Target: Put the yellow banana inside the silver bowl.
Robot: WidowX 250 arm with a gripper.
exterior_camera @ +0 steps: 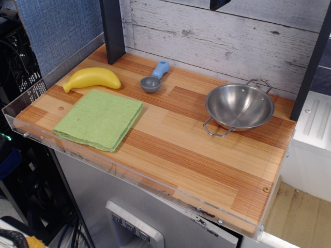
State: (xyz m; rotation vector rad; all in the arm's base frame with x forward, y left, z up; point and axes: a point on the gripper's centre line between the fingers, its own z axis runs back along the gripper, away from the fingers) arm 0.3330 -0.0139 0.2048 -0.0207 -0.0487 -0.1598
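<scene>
The yellow banana (92,78) lies on its side at the back left of the wooden table, just behind the green cloth. The silver bowl (239,107) stands upright at the right side of the table; it holds nothing, and its two wire loop handles point front-left and back-right. Only a small dark piece of the gripper (218,4) shows at the top edge, high above the table and behind the bowl. Its fingers are cut off by the frame, and it holds nothing that I can see.
A folded green cloth (99,119) lies at the front left. A small grey scoop with a blue handle (154,78) lies between banana and bowl near the back. A dark post (113,30) stands at the back left, another at the right edge (311,62). A clear rim runs along the table's front and left edges.
</scene>
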